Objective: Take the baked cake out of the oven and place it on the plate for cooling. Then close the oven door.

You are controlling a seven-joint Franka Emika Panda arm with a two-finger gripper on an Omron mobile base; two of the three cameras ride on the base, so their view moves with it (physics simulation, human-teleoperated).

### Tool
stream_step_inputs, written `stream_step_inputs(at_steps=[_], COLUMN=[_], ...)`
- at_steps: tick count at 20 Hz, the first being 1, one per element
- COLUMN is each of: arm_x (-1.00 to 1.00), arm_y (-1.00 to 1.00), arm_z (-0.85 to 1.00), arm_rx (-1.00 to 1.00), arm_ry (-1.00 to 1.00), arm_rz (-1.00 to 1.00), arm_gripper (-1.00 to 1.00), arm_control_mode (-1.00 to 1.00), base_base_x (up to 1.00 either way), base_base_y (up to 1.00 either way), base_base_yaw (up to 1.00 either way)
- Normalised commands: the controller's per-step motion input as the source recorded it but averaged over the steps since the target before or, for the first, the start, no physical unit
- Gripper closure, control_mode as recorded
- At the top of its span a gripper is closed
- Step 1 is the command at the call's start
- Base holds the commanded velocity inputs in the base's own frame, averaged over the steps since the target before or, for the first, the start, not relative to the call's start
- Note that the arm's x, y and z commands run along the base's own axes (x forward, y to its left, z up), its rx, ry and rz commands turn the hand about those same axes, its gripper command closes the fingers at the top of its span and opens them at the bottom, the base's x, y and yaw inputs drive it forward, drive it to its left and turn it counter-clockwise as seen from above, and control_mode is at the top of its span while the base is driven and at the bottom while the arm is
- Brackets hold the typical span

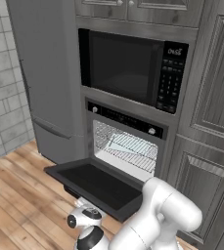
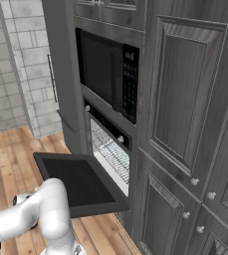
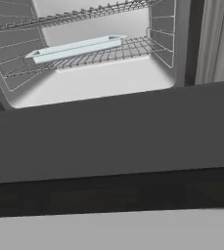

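one white arm (image 1: 157, 215) folded low before the dropped-open oven door (image 1: 96, 185)

The oven (image 1: 125, 141) stood open, its door (image 1: 96, 185) dropped flat and jutting out over the wood floor (image 1: 15, 195) like a shelf in front of the cavity. Anything reaching in had to pass above that panel. Inside, wire racks (image 3: 84, 56) crossed the cavity from wall to wall, and a pale tray (image 3: 77, 48) lay on one, taking up much of its middle. A bare gap lay between that rack and the oven's floor. The control strip (image 1: 125, 118) capped the opening, with the microwave (image 1: 133, 68) just above. Tall cabinet fronts (image 2: 185, 99) closed off the right side, and a grey panel (image 1: 45, 73) the left.
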Motion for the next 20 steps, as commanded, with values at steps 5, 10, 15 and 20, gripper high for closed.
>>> stream_step_inputs(at_steps=[5, 10, 15, 20], arm_x=[0.62, 0.62, 0.62, 0.62], arm_y=[-0.32, -0.33, -0.35, -0.39], arm_z=[0.00, 0.01, 0.00, 0.01], arm_rx=[-0.02, -0.02, 0.00, 0.00], arm_ry=[-0.35, -0.37, -0.36, -0.32], arm_rz=[-0.04, -0.02, -0.02, -0.01], arm_gripper=[-1.00, -1.00, -1.00, -1.00], arm_control_mode=[-1.00, -1.00, -1.00, -1.00], base_base_x=[0.00, 0.00, 0.00, 0.00], base_base_y=[0.00, 0.00, 0.00, 0.00], base_base_yaw=[0.00, 0.00, 0.00, 0.00])
